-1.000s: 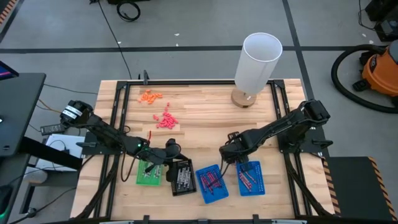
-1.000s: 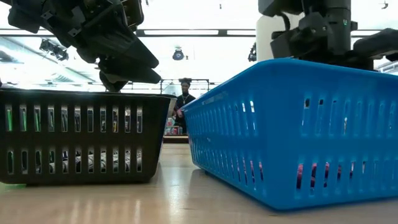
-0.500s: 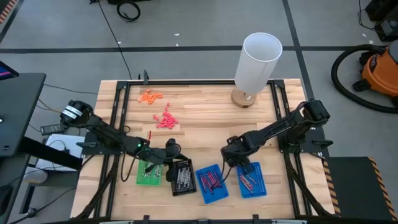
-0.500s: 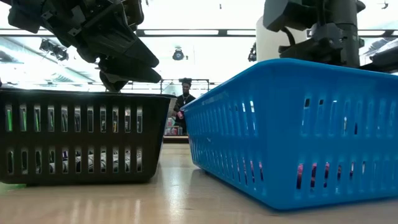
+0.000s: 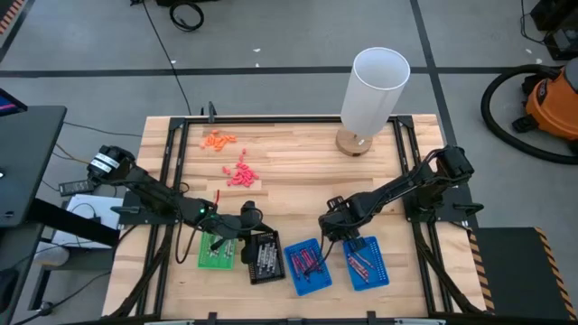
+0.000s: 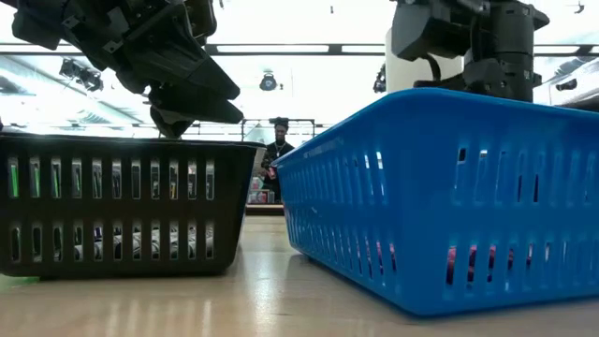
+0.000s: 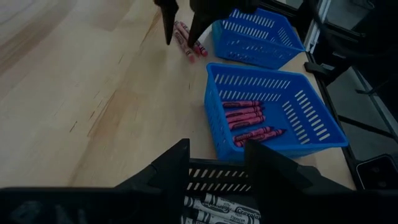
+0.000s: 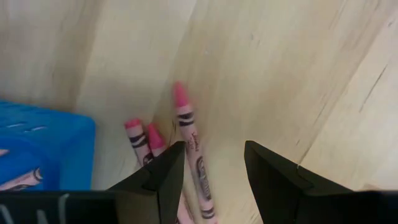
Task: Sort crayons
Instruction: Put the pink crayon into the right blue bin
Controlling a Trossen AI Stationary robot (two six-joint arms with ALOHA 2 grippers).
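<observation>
Three pink crayons (image 8: 189, 155) lie side by side on the bare wood next to a blue tray (image 8: 43, 143). My right gripper (image 8: 211, 152) points down just above them, open, its fingers on either side of the longest one; the left wrist view also shows it (image 7: 180, 31). My left gripper (image 7: 217, 152) hangs open, holding nothing, over the black tray (image 5: 265, 255), which holds silvery-grey crayons (image 7: 221, 210). Magenta crayons (image 7: 245, 118) lie in the nearer blue tray (image 5: 307, 264), and more in the other one (image 5: 364, 262).
A green tray (image 5: 217, 251) stands left of the black one. Loose orange pieces (image 5: 219, 139) and pink pieces (image 5: 240, 173) lie at the far left of the table. A tall white cylinder (image 5: 375, 90) stands at the far right. Bare wood lies in the middle.
My right gripper has sunk toward the pink crayons on the table beside the blue tray, its fingers still apart.
</observation>
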